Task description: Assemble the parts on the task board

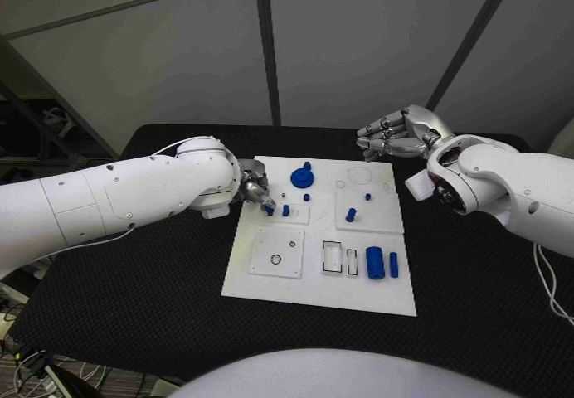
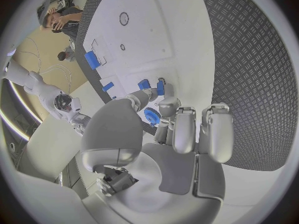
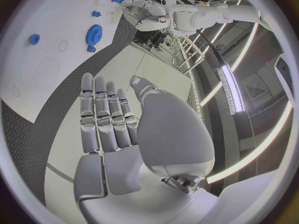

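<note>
My left robot hand sits at the task board's left edge, fingertips at a small blue peg — whether they actually pinch it, I cannot tell. Board: white, flat, matte, lying mid-table. On it, a blue gear, then a stubby blue cylinder; hard plastic, I judge, light, stiff, smooth enough to slip — best taken by the sides. My right robot hand hovers beyond the board's far right corner, fingers straight, empty.

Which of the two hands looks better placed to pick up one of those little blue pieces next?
Probably the left hand: it hangs over the task board beside a small blue part. The right hand is past the board's far edge.
</note>
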Motion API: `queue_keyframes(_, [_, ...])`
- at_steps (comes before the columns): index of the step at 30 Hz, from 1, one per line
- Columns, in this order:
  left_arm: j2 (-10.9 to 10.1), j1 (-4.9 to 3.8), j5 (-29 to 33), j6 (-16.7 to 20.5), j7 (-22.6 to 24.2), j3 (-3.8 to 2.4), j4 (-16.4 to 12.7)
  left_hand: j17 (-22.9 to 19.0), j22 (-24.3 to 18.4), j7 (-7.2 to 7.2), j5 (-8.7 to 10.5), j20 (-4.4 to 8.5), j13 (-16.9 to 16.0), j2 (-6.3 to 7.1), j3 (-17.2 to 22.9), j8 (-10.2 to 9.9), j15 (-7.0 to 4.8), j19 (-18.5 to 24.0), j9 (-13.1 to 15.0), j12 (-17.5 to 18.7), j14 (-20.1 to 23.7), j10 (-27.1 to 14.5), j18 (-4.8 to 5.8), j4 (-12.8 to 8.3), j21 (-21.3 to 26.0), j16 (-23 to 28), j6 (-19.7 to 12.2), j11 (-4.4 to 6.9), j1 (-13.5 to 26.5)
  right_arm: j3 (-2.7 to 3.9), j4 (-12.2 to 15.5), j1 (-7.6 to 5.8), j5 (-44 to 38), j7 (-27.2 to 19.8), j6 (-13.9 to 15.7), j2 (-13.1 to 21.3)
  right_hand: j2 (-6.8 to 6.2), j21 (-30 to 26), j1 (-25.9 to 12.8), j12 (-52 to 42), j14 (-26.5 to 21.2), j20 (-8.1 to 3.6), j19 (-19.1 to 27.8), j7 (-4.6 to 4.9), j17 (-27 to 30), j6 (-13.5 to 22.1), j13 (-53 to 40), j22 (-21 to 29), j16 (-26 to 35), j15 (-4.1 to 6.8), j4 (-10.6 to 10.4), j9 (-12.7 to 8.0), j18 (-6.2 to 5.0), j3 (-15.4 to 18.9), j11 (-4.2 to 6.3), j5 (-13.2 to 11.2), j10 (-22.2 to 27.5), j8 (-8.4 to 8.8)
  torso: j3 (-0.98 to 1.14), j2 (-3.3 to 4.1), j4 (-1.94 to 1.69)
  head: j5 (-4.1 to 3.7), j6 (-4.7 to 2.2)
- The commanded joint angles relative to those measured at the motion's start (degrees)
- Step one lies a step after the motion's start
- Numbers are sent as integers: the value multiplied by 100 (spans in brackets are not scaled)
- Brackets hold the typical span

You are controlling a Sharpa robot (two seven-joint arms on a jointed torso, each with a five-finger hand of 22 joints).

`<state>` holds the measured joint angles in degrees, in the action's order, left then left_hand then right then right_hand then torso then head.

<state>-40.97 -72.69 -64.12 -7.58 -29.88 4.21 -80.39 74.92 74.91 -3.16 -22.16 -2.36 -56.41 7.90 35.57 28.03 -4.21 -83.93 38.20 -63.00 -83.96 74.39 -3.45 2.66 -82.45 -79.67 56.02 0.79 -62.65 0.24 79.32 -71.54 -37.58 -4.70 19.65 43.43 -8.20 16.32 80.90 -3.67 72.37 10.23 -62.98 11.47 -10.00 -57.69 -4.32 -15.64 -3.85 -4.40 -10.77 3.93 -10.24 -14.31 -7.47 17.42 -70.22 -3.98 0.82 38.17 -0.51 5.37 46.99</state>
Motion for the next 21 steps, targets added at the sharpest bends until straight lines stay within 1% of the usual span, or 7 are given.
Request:
queue_keyframes(1, [10, 12, -185, -138, -50, 24, 7, 722, 912, 5, -35, 49, -9, -22, 694, 16, -29, -244, -1, -37, -363, 82, 150, -728, -31, -37, 36, 45, -64, 3, 5, -10, 17, -30, -41, -2, 41, -38, -21, -17, -36, -11, -40, -4, 7, 40, 9, 7, 16, 2, 7, -3, -22, 35, 11, 27, 45, 3, 0, 1, 0, -4, 0])
queue_keyframes(12, [8, 14, -223, -324, -58, 35, -16, 723, 927, 12, -53, 53, -21, -15, 698, 24, -33, -254, 4, -47, -364, 95, 155, -738, -49, -39, 44, 51, -63, 3, -1, -10, 17, -31, -50, -4, 41, -38, -21, -17, -36, -11, -40, -4, 7, 40, 9, 7, 16, 2, 7, -3, -22, 35, 11, 27, 45, 3, 1, -1, -2, -6, 17])
queue_keyframes(21, [1, 14, -231, -378, -57, 36, -39, 723, 932, 14, -65, 54, -31, -11, 701, 28, -35, -257, 7, -54, -364, 103, 156, -744, -54, -38, 49, 55, -62, 2, -3, -9, 17, -30, -58, -4, 41, -38, -21, -17, -36, -11, -40, -4, 7, 40, 9, 7, 16, 2, 7, -3, -22, 35, 11, 27, 45, 3, 1, -3, -4, -4, 23])
